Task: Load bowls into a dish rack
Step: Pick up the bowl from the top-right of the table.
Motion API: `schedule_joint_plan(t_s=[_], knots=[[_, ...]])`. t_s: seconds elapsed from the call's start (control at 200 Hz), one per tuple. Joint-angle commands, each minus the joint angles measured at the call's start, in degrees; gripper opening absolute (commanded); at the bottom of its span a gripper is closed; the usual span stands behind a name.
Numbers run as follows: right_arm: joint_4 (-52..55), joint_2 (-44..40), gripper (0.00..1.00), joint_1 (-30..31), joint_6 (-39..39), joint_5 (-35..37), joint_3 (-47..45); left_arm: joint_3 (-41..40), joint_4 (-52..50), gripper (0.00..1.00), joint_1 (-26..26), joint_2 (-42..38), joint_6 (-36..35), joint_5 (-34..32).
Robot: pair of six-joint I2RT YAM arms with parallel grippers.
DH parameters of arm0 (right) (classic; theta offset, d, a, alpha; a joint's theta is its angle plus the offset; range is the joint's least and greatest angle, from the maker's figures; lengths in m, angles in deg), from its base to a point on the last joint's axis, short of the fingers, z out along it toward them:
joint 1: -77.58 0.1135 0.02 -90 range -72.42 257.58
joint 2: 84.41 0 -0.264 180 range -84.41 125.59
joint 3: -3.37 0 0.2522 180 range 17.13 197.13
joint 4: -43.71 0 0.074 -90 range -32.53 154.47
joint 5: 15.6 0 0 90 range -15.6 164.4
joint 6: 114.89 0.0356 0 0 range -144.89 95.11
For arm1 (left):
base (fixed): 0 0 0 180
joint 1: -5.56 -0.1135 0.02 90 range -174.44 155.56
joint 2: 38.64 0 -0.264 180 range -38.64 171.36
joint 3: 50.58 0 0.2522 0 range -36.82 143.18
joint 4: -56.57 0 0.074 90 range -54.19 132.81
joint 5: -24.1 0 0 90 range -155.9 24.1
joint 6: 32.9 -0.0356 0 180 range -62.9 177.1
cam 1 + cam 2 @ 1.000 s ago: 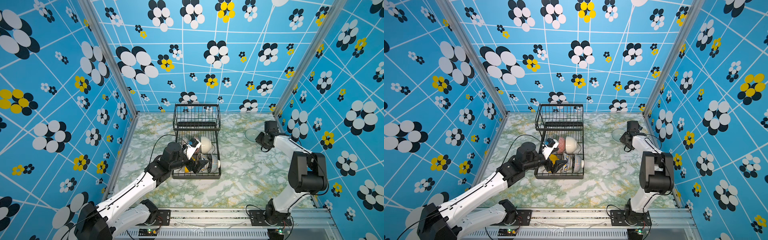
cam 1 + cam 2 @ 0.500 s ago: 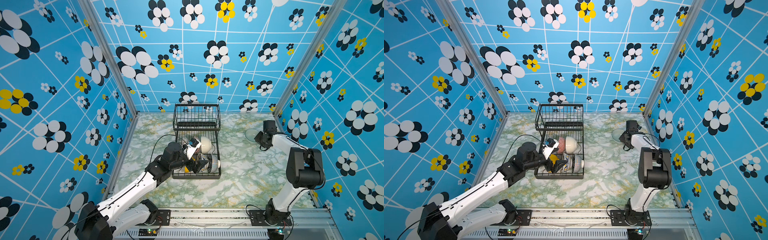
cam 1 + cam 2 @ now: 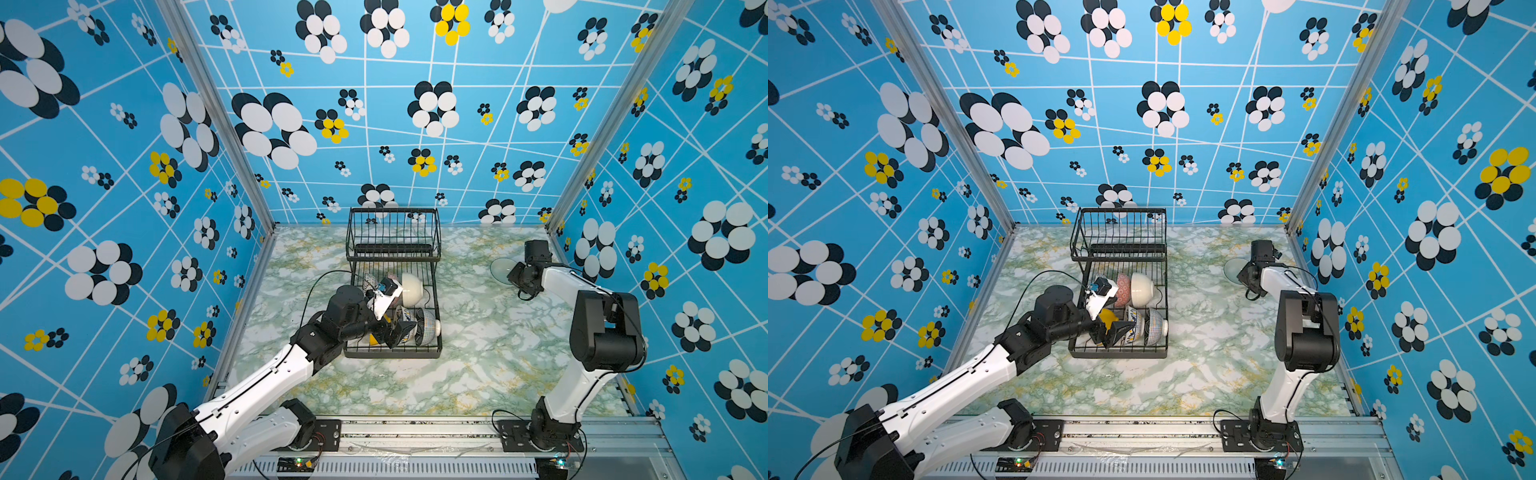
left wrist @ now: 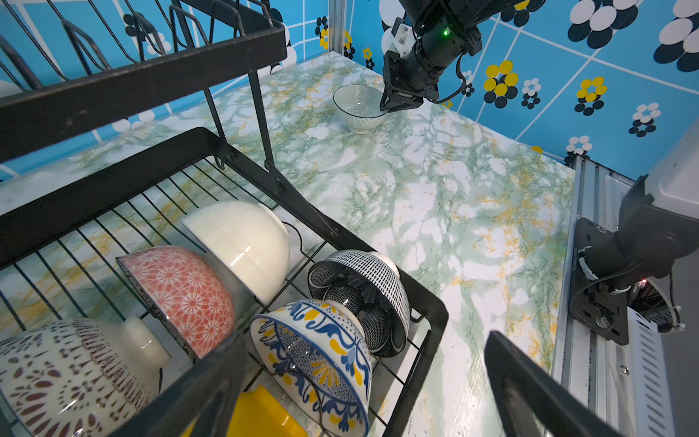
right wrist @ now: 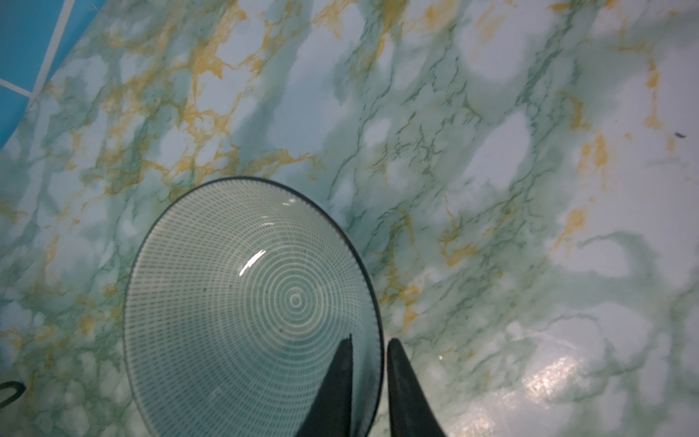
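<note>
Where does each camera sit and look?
Top views: high up front, looking down at the black wire dish rack; both arms show.
Left wrist: on the left arm, over the rack's bowls; the open left gripper shows.
Right wrist: above the clear ribbed glass bowl; the right gripper straddles its rim.
Shared: the left wrist and top views also see that bowl.

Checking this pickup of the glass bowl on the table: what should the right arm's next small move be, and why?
Probably close the right gripper firmly on the glass bowl before lifting. Its fingers straddle the rim, one inside, one outside, yet a thin gap seems to show, and the bowl stands on the table, apart from the dish rack.
</note>
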Motion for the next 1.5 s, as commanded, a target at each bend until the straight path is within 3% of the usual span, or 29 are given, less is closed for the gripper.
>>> schedule_joint_plan(t_s=[0.0,0.215,0.495,0.765,0.945,1.119,1.319,1.494], knots=[[0.16,0.50,0.13,-0.36,0.24,0.62,1.14,-0.28,-0.10,0.99,0.58,-1.50,-1.01,-0.80],[0.05,-0.69,0.00,-0.36,-0.02,0.10,0.61,1.24,-4.00,0.99,3.68,-3.08,-2.79,-3.56],[0.73,-9.99,0.00,-0.37,-1.56,-2.03,-4.92,2.24,-8.55,0.99,11.86,-6.89,-5.07,-14.19],[8.80,-23.50,0.00,-0.19,-6.83,-7.42,-11.99,6.69,-15.11,0.99,18.79,-8.54,-5.46,-19.11],[16.95,-32.57,0.00,1.13,-10.87,-8.20,-14.18,11.39,-19.55,0.99,25.06,-5.17,-12.45,-28.40],[25.81,-39.05,0.00,4.41,-14.24,-6.89,-12.14,15.56,-22.11,0.99,28.93,-0.12,-20.42,-31.88],[32.62,-41.36,0.00,12.43,-15.49,-4.61,-10.30,15.26,-17.62,0.85,31.79,4.30,-33.56,-38.26],[35.42,-40.77,0.00,21.18,-13.78,-1.84,-7.77,14.10,-14.81,0.69,32.24,5.20,-42.41,-36.53]])
